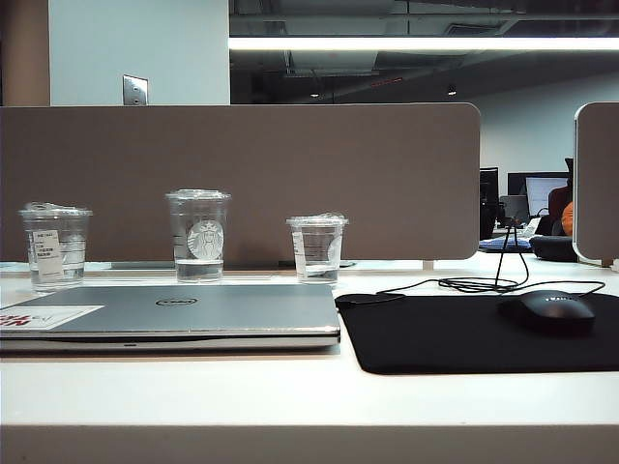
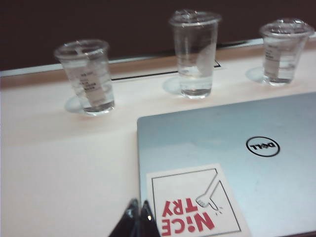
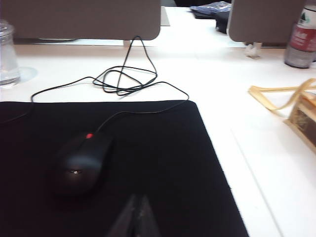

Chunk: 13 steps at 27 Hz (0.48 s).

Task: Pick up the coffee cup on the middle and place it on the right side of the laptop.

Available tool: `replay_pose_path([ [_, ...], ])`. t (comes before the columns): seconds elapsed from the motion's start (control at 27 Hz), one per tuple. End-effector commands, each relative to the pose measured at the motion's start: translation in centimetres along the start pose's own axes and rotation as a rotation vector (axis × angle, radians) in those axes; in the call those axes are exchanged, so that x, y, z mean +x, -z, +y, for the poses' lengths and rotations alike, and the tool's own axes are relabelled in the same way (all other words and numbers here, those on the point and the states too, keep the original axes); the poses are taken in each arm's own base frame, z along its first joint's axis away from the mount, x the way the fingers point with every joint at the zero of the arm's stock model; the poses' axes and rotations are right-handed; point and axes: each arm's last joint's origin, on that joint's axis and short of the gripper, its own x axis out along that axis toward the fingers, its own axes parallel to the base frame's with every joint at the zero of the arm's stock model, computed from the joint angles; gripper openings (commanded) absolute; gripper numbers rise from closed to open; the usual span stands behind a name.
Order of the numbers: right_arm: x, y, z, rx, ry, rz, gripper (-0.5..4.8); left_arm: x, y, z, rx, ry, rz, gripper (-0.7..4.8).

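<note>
The coffee cup (image 1: 198, 235), tall clear plastic with a round white siren logo and a flat lid, stands upright behind the closed silver laptop (image 1: 193, 314), between two other clear cups; the left wrist view shows this coffee cup (image 2: 194, 53) beyond the laptop (image 2: 237, 163). My left gripper (image 2: 138, 206) is shut and empty, hovering near the laptop's corner by its white sticker with red lettering, well short of the cups. Shut with nothing in it, my right gripper (image 3: 138, 201) hangs over the black mouse pad (image 3: 148, 163). Neither gripper shows in the exterior view.
A shorter labelled cup (image 1: 56, 246) stands at the left and a small clear cup (image 1: 316, 247) to the right of the coffee cup. A black mouse (image 1: 548, 311) with a looped cable (image 3: 123, 81) lies on the pad (image 1: 455, 338). A brown partition (image 1: 242, 179) backs the desk. A bottle (image 3: 302, 37) and a bag strap (image 3: 281, 96) lie far right.
</note>
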Motion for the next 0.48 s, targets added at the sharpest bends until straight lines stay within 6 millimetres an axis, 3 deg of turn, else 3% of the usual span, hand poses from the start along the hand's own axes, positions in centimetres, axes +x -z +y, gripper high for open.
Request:
replay_pose_path([
  [0.04,0.0,0.0,0.1,0.005,-0.015,-0.017,-0.05,0.0,-0.6,0.1,0.001,-0.031,-0.048,-0.05],
  [0.26,0.0,-0.2,0.1,0.007,-0.015,-0.033,-0.05,0.0,-0.8,0.2,0.001,-0.033,-0.071,-0.05],
  [0.48,-0.2,-1.8,0.0,0.128,-0.032,-0.193,-0.05,-0.3,-2.1,0.4,-0.088,-0.072,-0.097,-0.05],
])
